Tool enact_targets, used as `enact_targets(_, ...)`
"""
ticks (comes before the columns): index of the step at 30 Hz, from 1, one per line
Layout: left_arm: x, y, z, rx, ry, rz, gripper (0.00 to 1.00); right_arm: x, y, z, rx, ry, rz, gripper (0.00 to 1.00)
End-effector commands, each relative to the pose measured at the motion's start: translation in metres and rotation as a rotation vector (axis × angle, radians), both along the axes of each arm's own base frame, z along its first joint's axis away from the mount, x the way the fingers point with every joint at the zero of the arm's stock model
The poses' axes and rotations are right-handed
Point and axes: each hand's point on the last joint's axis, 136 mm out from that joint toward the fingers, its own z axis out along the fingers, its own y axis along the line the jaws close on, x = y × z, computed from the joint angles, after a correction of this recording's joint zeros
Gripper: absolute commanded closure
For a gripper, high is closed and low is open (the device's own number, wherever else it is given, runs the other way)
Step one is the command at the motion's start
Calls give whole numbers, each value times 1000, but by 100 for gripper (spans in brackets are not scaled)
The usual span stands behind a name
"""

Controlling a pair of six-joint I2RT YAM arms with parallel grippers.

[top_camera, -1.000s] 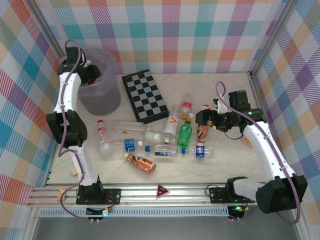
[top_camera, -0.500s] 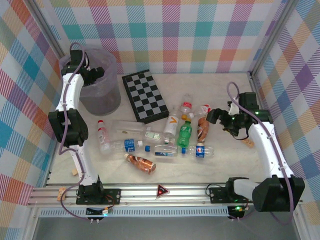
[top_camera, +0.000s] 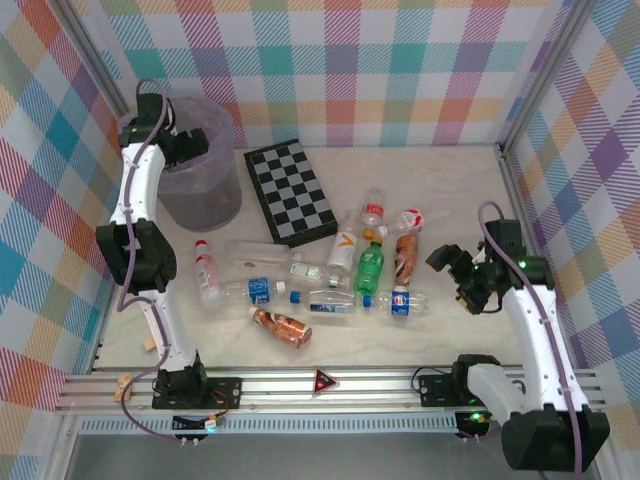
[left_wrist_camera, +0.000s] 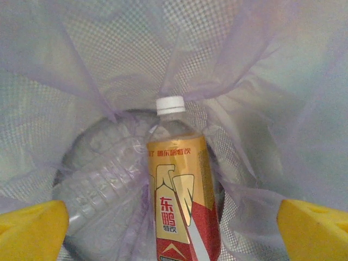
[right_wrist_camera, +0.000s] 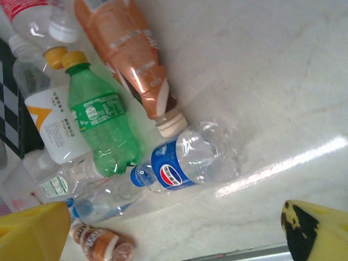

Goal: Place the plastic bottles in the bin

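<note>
Left hand: The left hand (left_wrist_camera: pixel 174 228) is hanging over the bin (top_camera: pixel 205 200). Its yellow fingers (left_wrist_camera: pixel 32 228) are standing wide apart and holding nothing.
Under it: The gold and red bottle (left_wrist_camera: pixel 182 201) is lying inside the bin, not touching the fingers. Its long side is running up and down the left wrist picture, and its white cap is pointing to the top.
Beside it: A big clear bottle (left_wrist_camera: pixel 103 179) with bumpy ridges is lying slantwise, right next to the gold and red one.
Bag: A thin lilac bag (left_wrist_camera: pixel 255 70) is hanging in soft folds, and the bin's net-like wall is showing through it.
Right hand: The right hand (right_wrist_camera: pixel 175 231) is hovering over the surface (right_wrist_camera: pixel 261 81), spread wide, holding and touching nothing.
Nearest bottle: The blue label bottle (right_wrist_camera: pixel 185 166) is lying on its side, its blue cap pointing left in the right wrist picture.
Next out: The brown-orange bottle (right_wrist_camera: pixel 130 54) is lying slantwise, its white cap touching the blue label bottle.
Green bottle (right_wrist_camera: pixel 100 122): It is lying flat, its yellow cap pointing up the picture.
Surface: It is looking pale, smooth and shiny like stone.
</note>
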Motion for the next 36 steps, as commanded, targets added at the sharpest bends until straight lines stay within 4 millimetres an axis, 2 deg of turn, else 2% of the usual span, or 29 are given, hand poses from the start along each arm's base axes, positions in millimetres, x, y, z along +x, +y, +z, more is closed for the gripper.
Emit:
enact_targets(1,-15,5,66,73,-107,-12,1,-26,7,-22,106,156,-186,4)
enact_targets(3,-19,3,82,78,-139,-23,0,-30,15,-30,159,173,-223,4)
enact_targets(9,-35,5,115,135,-172,-36,0,-34,29,-55,247,211,-318,8)
enact_targets(16,-58,5,142,178,-203,-42,0,-31,37,-79,268,244,-354,9)
enact_targets(19,-72,-2,155,182,-220,-50,0,-26,39,-87,271,250,-366,9)
enact_targets(20,-78,-8,160,182,-228,-63,0,-24,40,-90,275,251,-378,9)
enact_targets(23,-98,-44,177,198,-252,-146,0,-16,44,-98,307,250,-415,10)
enact_targets(27,-129,-102,184,233,-242,-284,0,-8,43,-104,291,247,-444,11)
enact_targets(31,-160,-155,172,170,-237,-402,0,-1,44,-111,291,254,-457,14)
enact_targets(36,-191,-200,142,14,-224,-472,0,6,47,-120,286,276,-455,16)
